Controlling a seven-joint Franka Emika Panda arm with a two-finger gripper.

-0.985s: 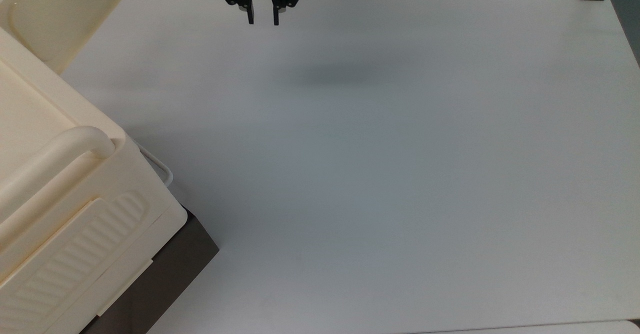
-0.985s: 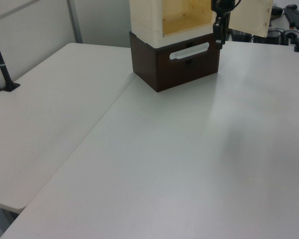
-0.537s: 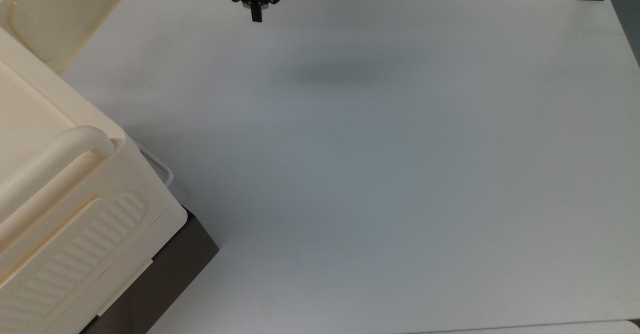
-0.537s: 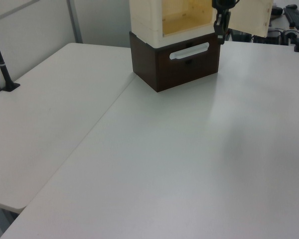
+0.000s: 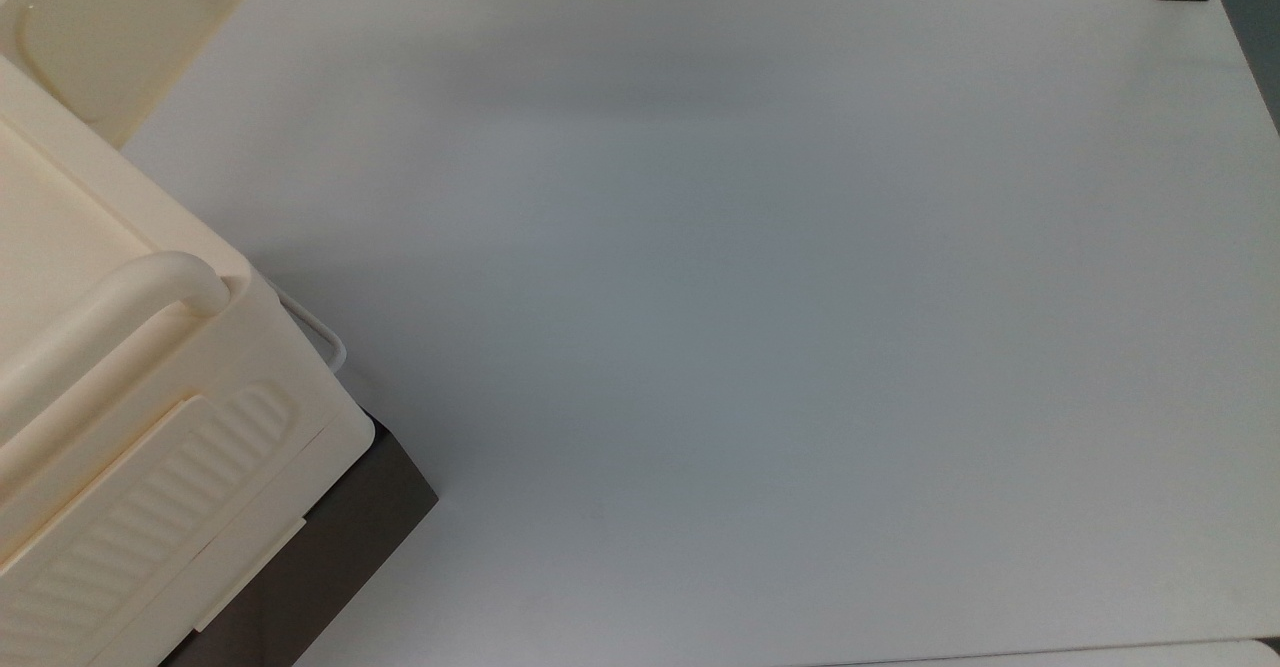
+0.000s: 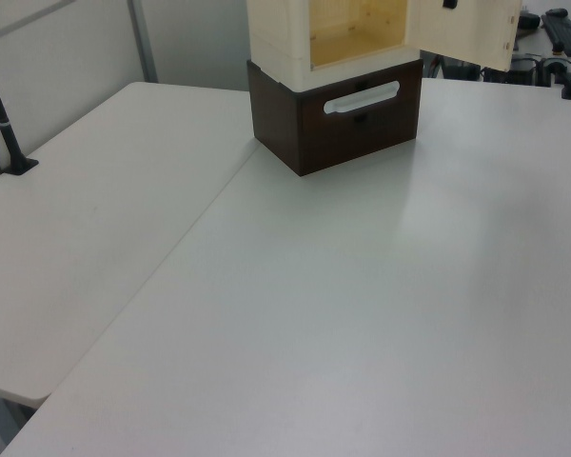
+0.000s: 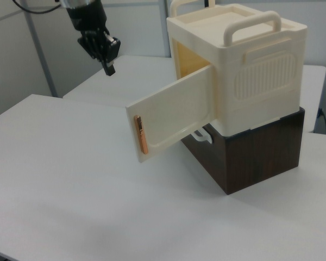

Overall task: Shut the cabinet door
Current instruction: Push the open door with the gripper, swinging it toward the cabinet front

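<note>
We are starting on the right view's left, where the gripper [image 7: 110, 69] is hanging high above the table [image 7: 70, 179]. A second ago its fingers were spread. Half a second ago they came together, and now they are pressed shut with nothing between them while the arm is lifting higher. We are reading that as a setup for a push with closed fingertips, not a grasp.

Moving rightward, the cabinet door [image 7: 176, 111] is standing wide open, swung out from the cabinet [image 7: 261, 81]. It is lying below the fingertips and toward the right view's right of them, well apart, with no contact yet. Its free edge, carrying the copper-coloured strip [image 7: 138, 134], is the part nearest the fingers.

Further right, the hinge side is meeting the cabinet, which is sitting on its dark brown base [image 7: 255, 157]. So the closing is still ahead of us. The fingers are needing to come down behind the door's outer face and sweep it toward the opening.
</note>
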